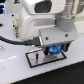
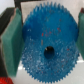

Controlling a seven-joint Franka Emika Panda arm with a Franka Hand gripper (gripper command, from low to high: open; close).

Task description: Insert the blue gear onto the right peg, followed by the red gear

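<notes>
The claw grips the flat, bright-blue toothed plastic gear between its green pads. It hangs over the grey black-edged rectangular plate on the white bench.

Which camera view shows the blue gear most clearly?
The wrist view: the blue gear fills the picture, with its teeth and centre hole visible between the gripper fingers. The exterior view shows only a small blue patch under the gripper.

right peg hidden, red gear cropped
</notes>
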